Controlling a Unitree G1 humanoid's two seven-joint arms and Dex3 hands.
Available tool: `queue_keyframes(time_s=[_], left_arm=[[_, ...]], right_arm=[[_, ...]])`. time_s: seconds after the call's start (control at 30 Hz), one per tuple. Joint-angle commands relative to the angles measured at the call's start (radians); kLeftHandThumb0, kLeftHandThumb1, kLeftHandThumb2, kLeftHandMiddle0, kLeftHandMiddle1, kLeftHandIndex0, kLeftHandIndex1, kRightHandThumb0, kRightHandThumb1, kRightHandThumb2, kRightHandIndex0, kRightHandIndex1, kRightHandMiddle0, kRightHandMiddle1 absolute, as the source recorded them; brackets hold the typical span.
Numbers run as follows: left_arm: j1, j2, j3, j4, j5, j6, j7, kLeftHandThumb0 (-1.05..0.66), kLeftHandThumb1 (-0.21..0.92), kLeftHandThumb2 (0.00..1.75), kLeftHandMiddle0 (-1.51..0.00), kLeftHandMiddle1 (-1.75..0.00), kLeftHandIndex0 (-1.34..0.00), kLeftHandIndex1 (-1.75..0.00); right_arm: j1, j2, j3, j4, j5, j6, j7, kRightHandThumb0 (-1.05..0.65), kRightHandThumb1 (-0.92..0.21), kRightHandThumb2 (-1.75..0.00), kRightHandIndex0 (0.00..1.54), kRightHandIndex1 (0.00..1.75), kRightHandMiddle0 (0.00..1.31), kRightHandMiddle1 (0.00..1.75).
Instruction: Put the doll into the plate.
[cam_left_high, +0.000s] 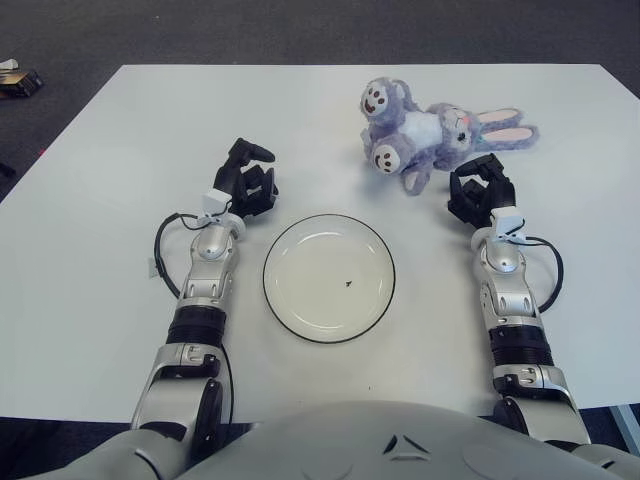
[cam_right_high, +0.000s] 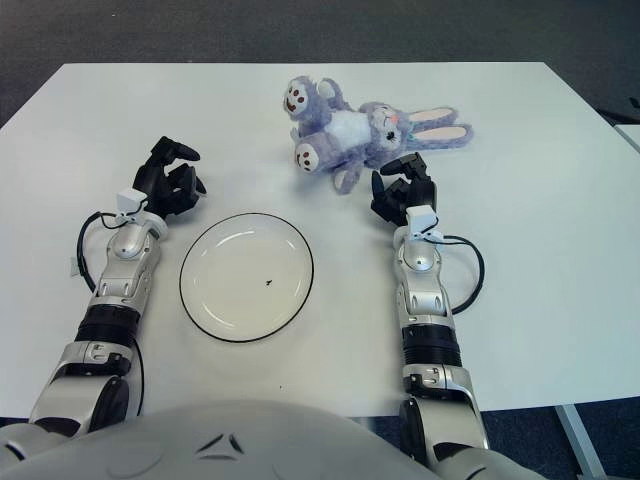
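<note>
Doll (cam_left_high: 432, 135) lies on the far right part of the white table (cam_left_high: 100, 200), a purple plush rabbit on its side, long pink-lined ears pointing to my right, two round feet with whitish soles and brown pads turned toward me and to the left. Plate (cam_left_high: 329, 278), white with a thin dark rim, sits near the table's middle, between my two forearms, with one small dark speck on it. Doll and plate are well apart; nothing is in the plate.

My right hand (cam_left_high: 480, 193) is just on my side of the doll, near its head, fingers loosely curved and holding nothing; I cannot tell if it touches the plush. My left hand (cam_left_high: 246, 183) shows beside the plate's upper left edge, fingers loosely curled, also holding nothing.
</note>
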Motion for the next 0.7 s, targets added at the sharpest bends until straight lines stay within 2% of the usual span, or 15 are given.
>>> queue_keyframes(time_s=[0.0, 0.07, 0.2, 0.3, 0.43, 0.53, 0.67], left_arm=[[0.062, -0.023, -0.005, 0.037, 0.001, 0.002, 0.002, -0.38, 0.68, 0.84, -0.77, -1.75, -0.35, -1.75], [0.062, -0.024, -0.005, 0.036, 0.002, 0.002, 0.003, -0.38, 0.68, 0.84, -0.77, -1.75, -0.35, -1.75], [0.061, -0.026, -0.005, 0.037, 0.003, 0.003, 0.005, -0.38, 0.68, 0.84, -0.77, -1.75, -0.35, -1.75], [0.059, -0.026, -0.005, 0.040, 0.004, 0.003, 0.006, -0.38, 0.68, 0.85, -0.77, -1.75, -0.35, -1.75], [0.057, -0.027, -0.005, 0.044, 0.005, 0.002, 0.007, -0.38, 0.68, 0.85, -0.77, -1.75, -0.35, -1.75], [0.055, -0.027, -0.005, 0.048, 0.005, 0.000, 0.007, -0.38, 0.67, 0.85, -0.77, -1.75, -0.35, -1.75], [0.054, -0.028, -0.004, 0.050, 0.007, 0.000, 0.008, -0.38, 0.67, 0.85, -0.77, -1.75, -0.35, -1.75]], right_arm=[[0.036, 0.012, -0.009, 0.025, -0.044, 0.013, -0.067, -0.36, -0.88, -0.43, 0.76, 1.75, 0.38, 1.59], [0.034, 0.017, -0.010, 0.033, -0.059, -0.010, -0.102, -0.36, -0.90, -0.38, 0.75, 1.75, 0.39, 1.57], [0.029, 0.025, -0.010, 0.068, -0.100, -0.131, -0.197, -0.36, -0.92, -0.33, 0.73, 1.75, 0.41, 1.53], [0.020, 0.010, 0.001, 0.114, -0.165, -0.232, -0.289, -0.36, -0.92, -0.32, 0.69, 1.75, 0.41, 1.53], [0.005, -0.015, 0.015, 0.168, -0.251, -0.314, -0.391, -0.35, -0.92, -0.33, 0.64, 1.74, 0.40, 1.54], [-0.006, -0.036, 0.027, 0.192, -0.322, -0.360, -0.472, -0.35, -0.92, -0.34, 0.62, 1.75, 0.38, 1.55], [-0.018, -0.053, 0.038, 0.211, -0.361, -0.381, -0.520, -0.35, -0.92, -0.35, 0.60, 1.75, 0.37, 1.56]])
